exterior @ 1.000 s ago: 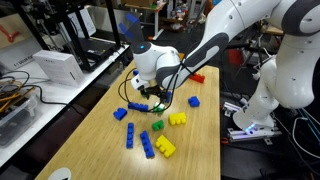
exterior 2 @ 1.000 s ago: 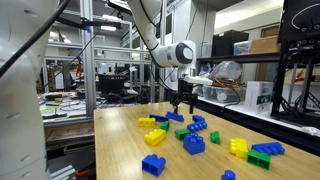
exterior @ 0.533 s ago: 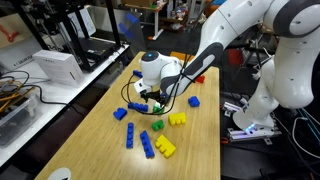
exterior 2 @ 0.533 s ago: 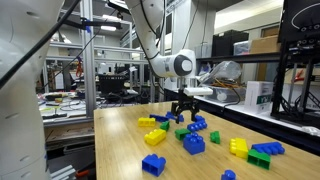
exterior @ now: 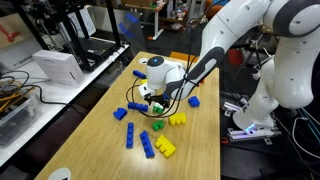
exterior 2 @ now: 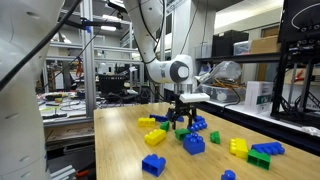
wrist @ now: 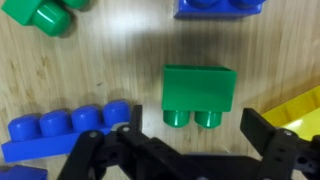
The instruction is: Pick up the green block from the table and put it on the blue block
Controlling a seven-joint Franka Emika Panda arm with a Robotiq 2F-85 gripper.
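— How many pieces lay around the small, bright green plastic block (wrist: 200,90)?

— In the wrist view I counted six in all. There was the green block itself and a second green piece (wrist: 40,14) up and to its left. A long blue four-stud bar (wrist: 65,130) lay at its lower left, and a blue brick (wrist: 220,8) beyond it was cut by the top edge. One yellow corner (wrist: 300,108) showed to its right, and another blue piece in the bottom-left corner. None touched it.

— And the claw?

— The black claw (wrist: 192,128) hung over the green block with its jaws spread wide, one on either side, holding nothing.

— Where was the block?

— In an exterior view the green block (exterior 2: 181,132) sat on the tabletop right beneath the claw. A short, chunky blue plastic block (exterior 2: 194,143) lay just beside it, nearer the camera. Three yellow bricks (exterior 2: 155,137) also showed there.

— The surface and the room?

— It was a pale wooden tabletop (exterior: 90,130), in a workshop with metal racks (exterior 2: 90,75) and cardboard boxes (exterior 2: 265,45).
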